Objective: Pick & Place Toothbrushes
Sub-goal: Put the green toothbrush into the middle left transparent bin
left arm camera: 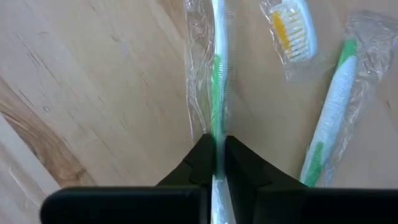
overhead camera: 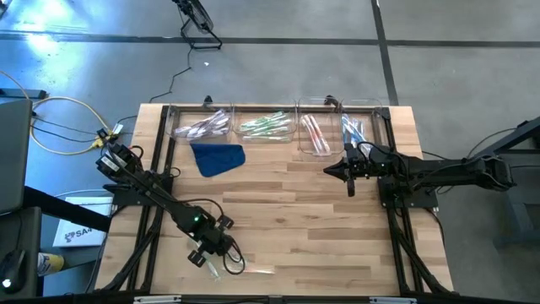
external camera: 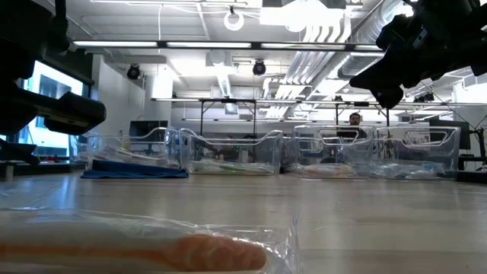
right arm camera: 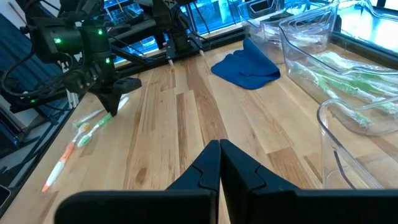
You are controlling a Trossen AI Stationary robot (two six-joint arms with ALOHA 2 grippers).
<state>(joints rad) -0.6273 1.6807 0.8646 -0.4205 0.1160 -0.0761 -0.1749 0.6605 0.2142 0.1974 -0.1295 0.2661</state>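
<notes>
Near the table's front left, my left gripper points steeply down and is shut on a green-and-white toothbrush in clear wrapping. Beside it lie a second green-and-white wrapped toothbrush and one with yellow-and-white bristles. An orange-handled wrapped one lies closest to the front edge. More toothbrushes lie in the clear bins along the far edge. My right gripper hovers shut over the table's right half with nothing in it. My left gripper pinches the handle of the green-and-white toothbrush, wrapper and all, between its two fingers. The fingers come steeply from above and close on the handle's two long sides. The toothbrush appears to lie flat on the wood, reaching away beyond the fingertips.
Several clear bins stand in a row at the far edge, sorted by colour. A blue cloth lies in front of the left bins. Bare wood stretches across the middle of the table. A person shows in the room behind the bins.
</notes>
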